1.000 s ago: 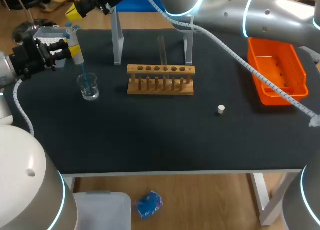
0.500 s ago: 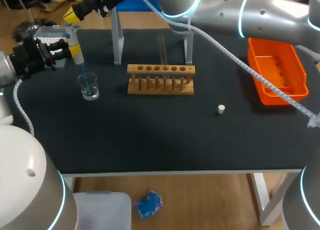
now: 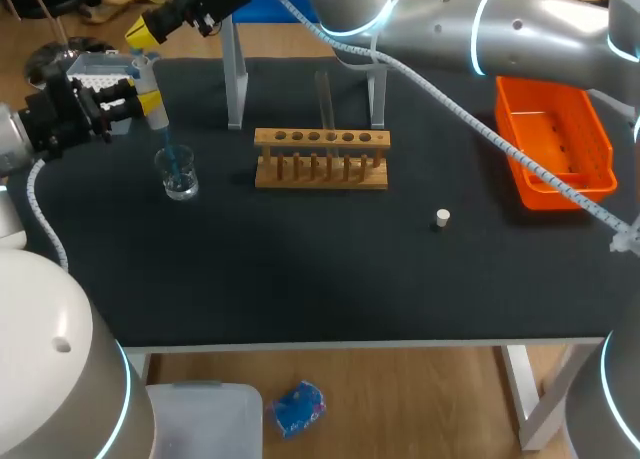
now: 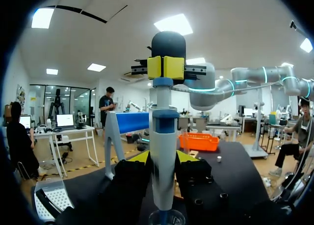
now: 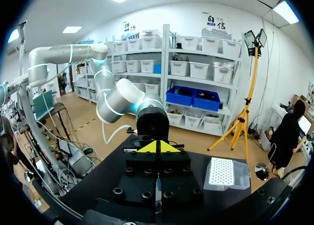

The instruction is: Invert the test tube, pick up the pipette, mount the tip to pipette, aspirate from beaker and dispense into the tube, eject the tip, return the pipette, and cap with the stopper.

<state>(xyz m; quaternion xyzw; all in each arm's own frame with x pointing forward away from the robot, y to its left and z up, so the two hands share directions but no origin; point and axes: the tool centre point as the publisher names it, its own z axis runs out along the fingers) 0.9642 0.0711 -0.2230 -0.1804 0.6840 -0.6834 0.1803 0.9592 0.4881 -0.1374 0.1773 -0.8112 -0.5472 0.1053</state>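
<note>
My left gripper is shut on the white and blue pipette, held upright at the table's far left. The pipette's blue tip reaches down into the glass beaker. In the left wrist view the pipette stands between the dark fingers. My right arm crosses over from the right; its gripper is shut, yellow tips right at the pipette's top. A clear test tube stands upright in the wooden rack. The white stopper lies right of the rack.
An orange bin sits at the far right. A tip box stands behind my left gripper, also in the right wrist view. A grey pipette stand rises behind the rack. My right arm's cable hangs over the table's back half.
My right gripper has shifted slightly left and down, closer to the pipette's top. The left gripper, pipette and beaker have stayed in place.
</note>
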